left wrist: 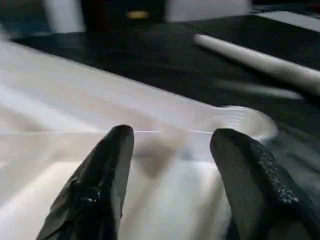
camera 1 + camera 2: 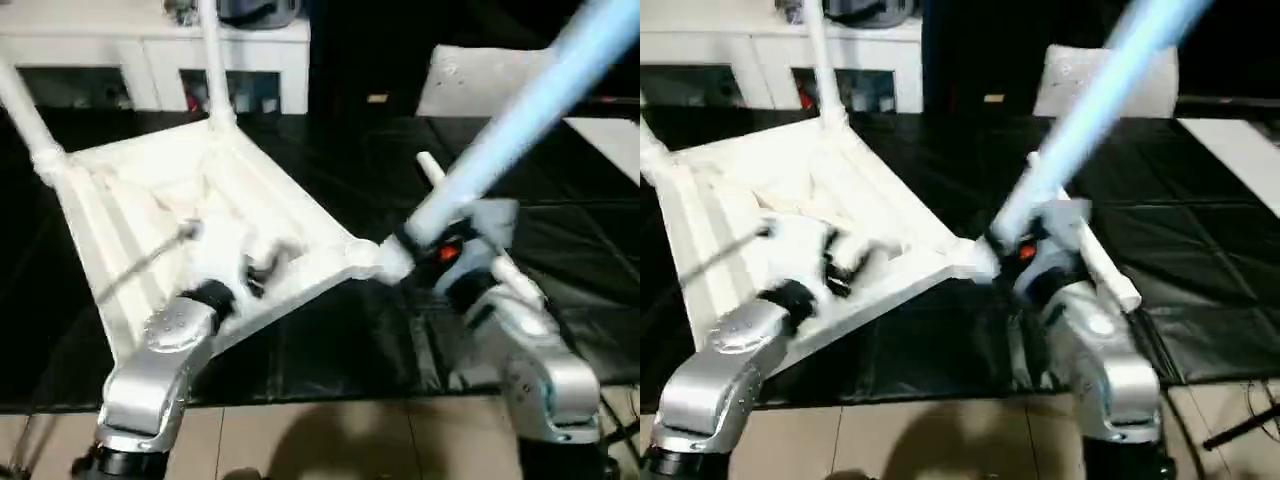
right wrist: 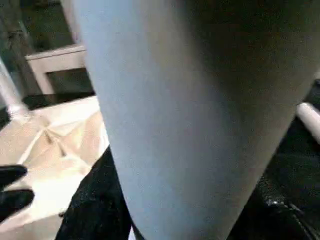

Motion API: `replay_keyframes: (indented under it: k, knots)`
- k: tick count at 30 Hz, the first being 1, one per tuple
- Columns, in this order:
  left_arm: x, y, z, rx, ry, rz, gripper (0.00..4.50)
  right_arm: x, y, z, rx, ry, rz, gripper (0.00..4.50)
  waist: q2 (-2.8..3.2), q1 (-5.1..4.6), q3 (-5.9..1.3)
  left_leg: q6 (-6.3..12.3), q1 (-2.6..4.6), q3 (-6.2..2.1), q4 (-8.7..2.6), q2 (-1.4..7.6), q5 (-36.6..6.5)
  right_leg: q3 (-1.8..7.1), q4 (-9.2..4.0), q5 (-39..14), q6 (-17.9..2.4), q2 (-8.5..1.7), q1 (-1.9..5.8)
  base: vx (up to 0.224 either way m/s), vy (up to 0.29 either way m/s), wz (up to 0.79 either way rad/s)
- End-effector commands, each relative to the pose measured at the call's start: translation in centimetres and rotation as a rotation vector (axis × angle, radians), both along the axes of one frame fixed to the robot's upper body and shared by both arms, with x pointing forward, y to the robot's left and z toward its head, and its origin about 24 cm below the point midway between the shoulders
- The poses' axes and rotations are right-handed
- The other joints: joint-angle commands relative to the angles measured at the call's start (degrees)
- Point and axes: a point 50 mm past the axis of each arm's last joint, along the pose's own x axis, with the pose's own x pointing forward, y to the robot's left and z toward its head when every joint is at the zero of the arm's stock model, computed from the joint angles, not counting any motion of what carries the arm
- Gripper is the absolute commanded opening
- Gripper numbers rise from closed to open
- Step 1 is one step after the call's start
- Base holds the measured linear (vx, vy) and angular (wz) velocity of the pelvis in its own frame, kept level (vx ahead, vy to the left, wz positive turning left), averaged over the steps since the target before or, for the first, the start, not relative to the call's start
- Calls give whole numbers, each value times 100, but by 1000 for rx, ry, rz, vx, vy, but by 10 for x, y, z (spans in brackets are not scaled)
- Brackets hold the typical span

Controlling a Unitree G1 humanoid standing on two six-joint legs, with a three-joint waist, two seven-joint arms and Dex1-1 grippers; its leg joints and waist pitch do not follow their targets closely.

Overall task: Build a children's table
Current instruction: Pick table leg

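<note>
The children's table lies upside down and tilted on a black mat, its ribbed top point(image 2: 130, 200) facing up. Two legs stand in the far sockets, one leg point(image 2: 213, 60) at the back and another leg point(image 2: 22, 105) at the left. My right gripper point(image 2: 440, 252) is shut on a third leg point(image 2: 520, 120), whose lower end sits at the near right corner socket point(image 2: 372, 256). A loose leg point(image 2: 500, 265) lies on the mat behind that gripper. My left gripper point(image 1: 170, 150) hovers open over the top's near rim, its fingers point(image 1: 107, 170) apart.
A white cabinet with glass doors point(image 2: 150, 60) stands behind the mat. A flat white board point(image 2: 470, 80) is at the back right. The mat's front edge point(image 2: 330, 400) meets a tan floor near my forearms.
</note>
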Motion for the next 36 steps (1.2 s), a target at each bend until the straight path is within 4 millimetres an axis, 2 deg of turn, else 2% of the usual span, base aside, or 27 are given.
replay_keyframes:
  k: [1,3,5,10,11,12,13,14,15,16,17,18,20,22,24,25,26,29,31,32,36]
  knots:
    - [1,-4,-1,-7,37,-70,296,0,-3,-3,-37,40,-7,192,20,-100,-190,-238,52,-297,-608,491,-2341,371,-712,-3418,-74,-653,113,0,0,0]
    - [1,-4,-3,-2,70,-103,308,0,-4,-7,-56,52,-1,192,41,-151,-229,-227,-18,-314,-627,508,-2155,384,-649,-2957,-132,-654,152,0,0,0]
    - [4,-5,-7,16,112,-164,308,-1,-7,-8,-80,45,5,192,35,-200,-244,-167,-21,-288,-611,505,-1989,415,-637,-2658,-267,-669,140,0,0,0]
    - [16,-5,-15,126,155,-205,316,-1,-7,-10,-94,35,21,192,43,-170,-286,53,-51,-218,-573,508,-1221,454,-562,-1883,-601,-674,175,0,0,0]
    - [16,-5,-15,126,155,-205,316,-1,-7,-10,-94,35,21,192,31,-163,-313,94,-69,-209,-557,511,-995,460,-524,-1647,-697,-691,214,0,0,0]
    - [23,-6,-17,135,168,-205,316,-2,-7,-10,-92,42,23,192,57,-139,-335,173,-94,-193,-544,503,-650,462,-491,-1253,-778,-676,229,0,0,0]
    - [25,-6,-17,135,171,-207,316,-2,-7,-10,-87,50,20,192,50,-136,-360,210,-93,-188,-527,504,-490,457,-465,-1034,-816,-672,234,0,0,0]
    - [27,-8,-17,120,174,-216,316,-2,-7,-10,-83,57,17,192,44,-118,-395,308,-108,-186,-498,509,-129,457,-394,-509,-936,-680,260,0,0,0]
    - [27,-9,-17,109,176,-224,281,-3,-7,-10,-80,61,16,192,83,-112,-400,405,-117,-188,-492,515,84,440,-351,-154,-1056,-661,248,0,0,0]
    - [27,-9,-17,109,179,-228,260,-3,-8,-10,-81,61,16,192,77,-111,-401,452,-112,-185,-491,529,109,434,-359,-80,-1092,-669,245,0,0,0]
    - [28,-11,-18,118,189,-252,253,-3,-8,-10,-92,58,18,192,62,-111,-387,511,-124,-181,-495,537,90,432,-358,-46,-1163,-684,255,0,0,0]
    - [29,-12,-19,127,195,-260,253,-3,-9,-10,-100,53,22,192,66,-110,-373,523,-120,-165,-499,533,-41,430,-385,-244,-1171,-686,256,0,0,0]
    - [29,-13,-19,120,204,-260,257,-3,-9,-10,-103,51,24,192,65,-107,-356,458,-101,-159,-510,545,-255,431,-421,-589,-1141,-687,250,0,0,0]
    - [29,-15,-20,118,212,-272,215,-2,-10,-10,-106,51,26,192,53,-111,-336,357,-101,-160,-530,553,-492,433,-458,-987,-1078,-690,247,0,0,0]
    - [29,-16,-23,135,229,-293,220,-2,-10,-10,-113,50,29,192,54,-108,-326,304,-91,-154,-534,546,-609,437,-492,-1248,-999,-690,233,0,0,0]
    - [29,-16,-24,146,231,-297,203,-2,-9,-10,-113,50,30,192,58,-113,-318,278,-93,-161,-544,547,-671,433,-507,-1383,-945,-685,229,0,0,0]
    - [29,-17,-25,153,235,-306,179,-1,-9,-10,-114,50,32,192,53,-116,-315,267,-89,-164,-550,550,-705,431,-515,-1438,-918,-681,222,0,0,0]
    - [28,-16,-27,179,247,-314,170,-1,-9,-9,-117,49,37,192,57,-117,-318,235,-85,-169,-552,549,-757,436,-522,-1534,-851,-684,213,0,0,0]
    - [30,-12,-30,249,253,-301,154,0,-8,-9,-130,48,44,192,30,-122,-317,244,-100,-168,-558,548,-737,436,-521,-1511,-834,-678,216,0,0,0]
    - [30,-11,-30,260,253,-298,139,0,-8,-9,-131,48,45,192,39,-120,-321,253,-98,-165,-551,544,-718,439,-519,-1510,-827,-682,217,0,0,0]
    - [32,-8,-32,280,262,-290,121,0,-8,-9,-132,49,54,192,38,-118,-326,283,-104,-164,-541,543,-637,436,-515,-1439,-863,-688,214,0,0,0]
